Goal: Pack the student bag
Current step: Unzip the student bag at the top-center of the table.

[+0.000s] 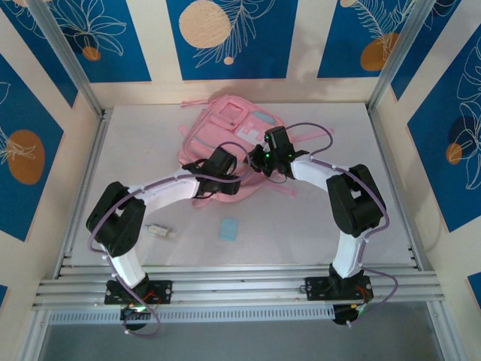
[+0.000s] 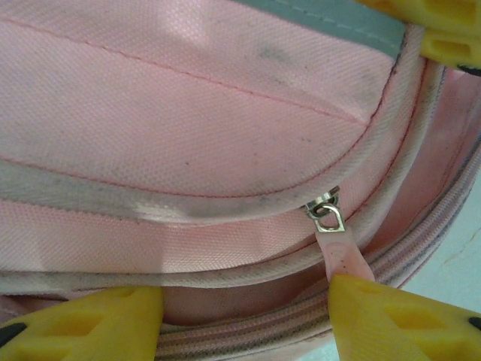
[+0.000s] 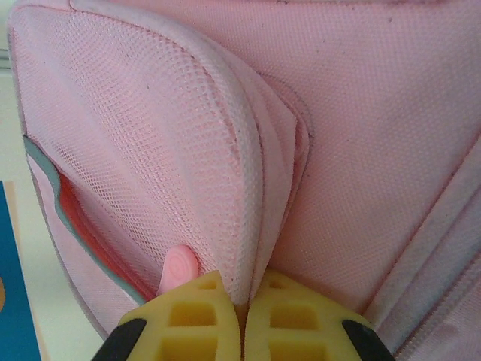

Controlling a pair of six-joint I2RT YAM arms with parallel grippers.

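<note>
I am looking at the white table [image 1: 301,226], and the student bag [image 1: 233,128], a large pink fabric backpack with grey-blue trim, is lying flat at the far middle of it. Both white arms are reaching over it from the near edge, and their black wrists are meeting above the bag's near side.

The left gripper [image 2: 244,320] is standing released. Its yellow fingers [image 2: 83,323] are apart, just over a curved pink zipper seam of the bag, and nothing is sitting between them. The right gripper [image 3: 244,316] is clenched. Its two yellow fingertips are pressing together on a fold of the bag's pink fabric, at the edge of a mesh side pocket, so it is pinching the bag itself.

Nearer to me, on the bare table, a small flat light-blue rectangle [image 1: 228,229] is lying well apart from the bag. A smaller white object [image 1: 158,231] is resting beside the left arm's elbow; I cannot tell what it is.

In the left wrist view, a little metal zipper slider [image 2: 327,210] is hanging on the seam, and its pink pull tab [image 2: 342,256] is touching the tip of one yellow finger.
</note>
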